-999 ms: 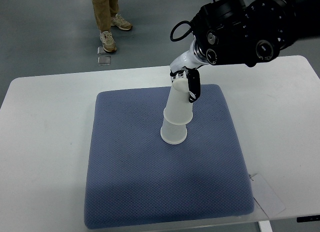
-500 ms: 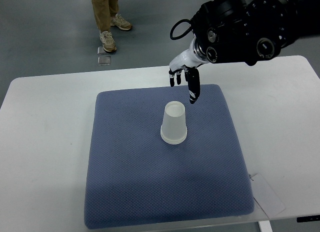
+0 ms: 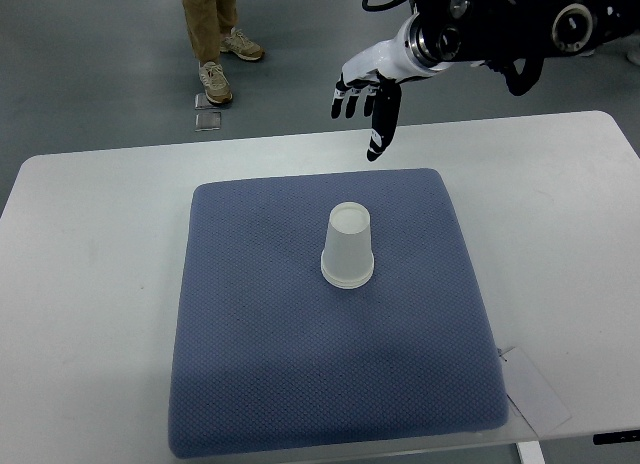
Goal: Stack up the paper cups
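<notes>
Paper cups (image 3: 348, 246) stand nested, mouth down, mid-way on the blue mat (image 3: 260, 384) (cushioned footing). Right hand (image 3: 366, 92) hovers beyond the mat's far edge, fingers spread, empty.

Blue mat (image 3: 300, 384), white table (image 3: 90, 284), person's legs (image 3: 212, 29)

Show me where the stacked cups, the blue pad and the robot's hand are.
stacked cups (image 3: 348, 246), top view, side wall
blue pad (image 3: 260, 364), top view, bare front area
right hand (image 3: 365, 89), top view, palm
</notes>
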`<state>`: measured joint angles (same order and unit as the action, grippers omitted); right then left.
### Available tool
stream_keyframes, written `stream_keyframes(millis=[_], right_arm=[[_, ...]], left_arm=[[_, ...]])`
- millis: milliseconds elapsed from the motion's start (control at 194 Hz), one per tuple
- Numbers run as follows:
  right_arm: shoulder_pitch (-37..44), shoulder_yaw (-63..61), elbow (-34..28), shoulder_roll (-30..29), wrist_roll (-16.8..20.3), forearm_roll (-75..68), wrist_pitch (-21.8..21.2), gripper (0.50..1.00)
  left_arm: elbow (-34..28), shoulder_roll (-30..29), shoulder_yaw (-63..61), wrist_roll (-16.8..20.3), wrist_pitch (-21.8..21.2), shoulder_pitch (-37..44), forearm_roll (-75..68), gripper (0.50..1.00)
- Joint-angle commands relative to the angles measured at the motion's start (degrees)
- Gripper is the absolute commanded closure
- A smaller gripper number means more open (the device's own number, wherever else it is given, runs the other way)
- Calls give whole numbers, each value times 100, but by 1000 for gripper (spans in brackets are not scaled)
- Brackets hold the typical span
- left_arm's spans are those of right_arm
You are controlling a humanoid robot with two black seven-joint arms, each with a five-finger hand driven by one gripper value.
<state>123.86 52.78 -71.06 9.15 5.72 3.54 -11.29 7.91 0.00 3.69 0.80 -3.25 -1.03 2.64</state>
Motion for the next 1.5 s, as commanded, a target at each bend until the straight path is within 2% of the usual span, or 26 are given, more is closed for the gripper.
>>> stream_keyframes(millis=[0, 129, 227, 325, 433, 644, 768, 917, 1164, 1303, 1494], right_arm=[[-476, -435, 347, 385, -97, -564, 311, 648], [-1242, -1244, 778, 808, -246, -960, 610, 648], [-1910, -2053, 963, 1159, -282, -1250, 1014, 648], [-2647, -2852, 1244, 1344, -483, -1496, 1322, 648], [-3482, -3783, 1507, 1528, -703, -1646, 1392, 648], [-5143, -5875, 1780, 1625, -853, -1672, 1401, 648], [-6084, -6912, 1991, 1423, -1178, -1663, 1384, 648], [-6682, -7774, 2456, 913, -1389, -1663, 1252, 648], [-7288, -8644, 3098, 333, -1591, -1663, 716, 640], [-7420, -8653, 3362, 201, -1732, -1672, 470, 640], [-7517, -8679, 3529, 131, -1740, -1672, 285, 640]], left_arm=[[0, 0, 0, -1, 0, 6, 0, 500], [0, 0, 0, -1, 0, -2, 0, 500], [0, 0, 0, -1, 0, -2, 0, 500], [0, 0, 0, -1, 0, -2, 0, 500], [0, 0, 0, -1, 0, 6, 0, 500], [0, 0, 0, -1, 0, -2, 0, 500], [0, 0, 0, -1, 0, 6, 0, 500], [0, 0, 0, -1, 0, 6, 0, 500], [0, 0, 0, -1, 0, 6, 0, 500], [0, 0, 0, -1, 0, -2, 0, 500], [0, 0, 0, -1, 0, 6, 0, 500]])
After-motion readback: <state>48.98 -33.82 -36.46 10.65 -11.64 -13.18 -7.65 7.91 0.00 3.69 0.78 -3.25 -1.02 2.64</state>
